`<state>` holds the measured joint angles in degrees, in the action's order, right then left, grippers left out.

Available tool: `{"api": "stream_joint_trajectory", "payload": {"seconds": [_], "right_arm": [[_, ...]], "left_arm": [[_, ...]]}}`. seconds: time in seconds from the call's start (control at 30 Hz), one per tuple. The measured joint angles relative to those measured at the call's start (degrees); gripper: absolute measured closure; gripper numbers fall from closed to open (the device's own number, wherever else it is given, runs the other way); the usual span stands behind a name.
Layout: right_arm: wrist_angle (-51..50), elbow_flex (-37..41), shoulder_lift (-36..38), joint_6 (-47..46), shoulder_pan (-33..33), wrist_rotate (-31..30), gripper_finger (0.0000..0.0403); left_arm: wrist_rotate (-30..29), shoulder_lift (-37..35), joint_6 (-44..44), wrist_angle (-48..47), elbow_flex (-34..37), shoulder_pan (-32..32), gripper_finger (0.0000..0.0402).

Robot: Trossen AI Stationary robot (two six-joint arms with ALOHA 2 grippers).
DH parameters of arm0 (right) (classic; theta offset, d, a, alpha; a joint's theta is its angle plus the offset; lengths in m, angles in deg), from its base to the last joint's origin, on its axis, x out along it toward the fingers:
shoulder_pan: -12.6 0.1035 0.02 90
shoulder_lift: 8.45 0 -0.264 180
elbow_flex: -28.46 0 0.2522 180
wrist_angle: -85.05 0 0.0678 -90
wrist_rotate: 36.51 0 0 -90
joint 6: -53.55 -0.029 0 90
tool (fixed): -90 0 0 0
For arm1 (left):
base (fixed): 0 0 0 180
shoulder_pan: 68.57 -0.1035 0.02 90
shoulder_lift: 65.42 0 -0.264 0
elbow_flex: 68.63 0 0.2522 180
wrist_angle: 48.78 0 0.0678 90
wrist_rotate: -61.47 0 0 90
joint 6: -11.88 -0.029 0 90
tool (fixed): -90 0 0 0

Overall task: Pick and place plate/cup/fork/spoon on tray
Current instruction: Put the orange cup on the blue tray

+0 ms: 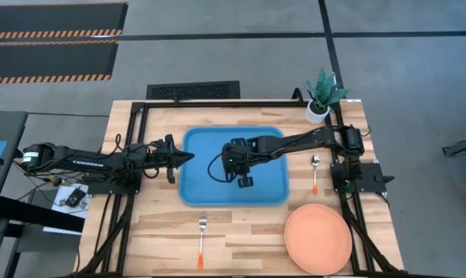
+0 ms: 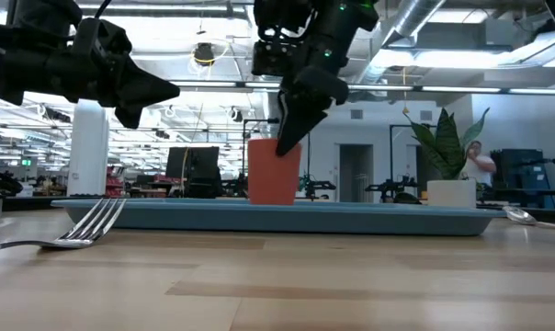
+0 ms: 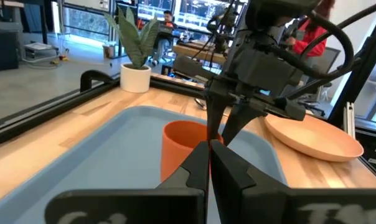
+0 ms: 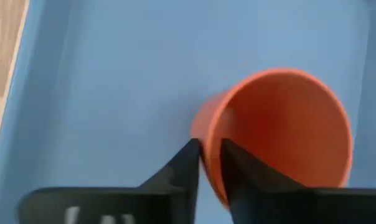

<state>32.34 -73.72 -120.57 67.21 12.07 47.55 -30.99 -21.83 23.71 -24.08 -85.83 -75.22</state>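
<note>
The orange cup (image 2: 273, 175) stands upright in the blue tray (image 1: 202, 185). My right gripper (image 4: 210, 155) reaches down over the tray and is closing on the cup's rim; in the high view its body (image 1: 244, 179) hides the cup. My left gripper (image 1: 188, 157) hovers shut and level at the tray's left rim, pointing at the cup (image 3: 178, 146) and touching nothing. The salmon plate (image 1: 318, 239) lies on the table at the near right. The fork (image 1: 201, 239) lies in front of the tray. The spoon (image 1: 315, 174) lies to the tray's right. My right gripper straddles the cup's wall at the rim (image 4: 206, 134), one finger inside the cup and one outside. The fingers (image 2: 291, 138) come slanting down from above. The cup stays upright, and the tray's rim hides its base in the low view.
A white pot with a green plant (image 1: 322, 96) stands at the table's far right corner. Black frame rails run along the table's left, right and far sides. Bare wood lies between the fork and the plate.
</note>
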Motion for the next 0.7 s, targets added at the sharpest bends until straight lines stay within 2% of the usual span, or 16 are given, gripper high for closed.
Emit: {"api": "stream_joint_trajectory", "payload": {"seconds": [0.13,0.2,0.33,0.43,0.57,0.7], "right_arm": [[-2.32,0.02,1.25,-0.39,0.00,0.05,0.0377],[-4.13,0.02,2.75,-1.90,0.00,0.02,0.0391],[-9.69,0.02,7.92,-5.72,-0.93,0.11,0.0377],[-14.30,0.78,11.65,-9.38,-4.06,0.15,0.0372],[-12.90,5.85,15.60,-9.30,-10.79,0.62,0.0390],[-9.47,13.10,17.72,-8.71,-18.22,4.34,0.0393]], "left_arm": [[-0.17,0.00,0.05,-0.16,0.00,0.00,0.0400],[-0.17,0.00,0.65,-0.20,-0.02,0.00,0.0400],[-0.17,0.00,0.91,-0.38,-0.02,0.00,0.0400],[-0.17,0.00,0.91,-0.40,-0.02,0.00,0.0400],[-0.17,0.00,1.00,-0.42,-0.02,0.00,0.0400],[-0.15,0.00,1.47,-0.46,-0.02,0.00,0.0400]]}}
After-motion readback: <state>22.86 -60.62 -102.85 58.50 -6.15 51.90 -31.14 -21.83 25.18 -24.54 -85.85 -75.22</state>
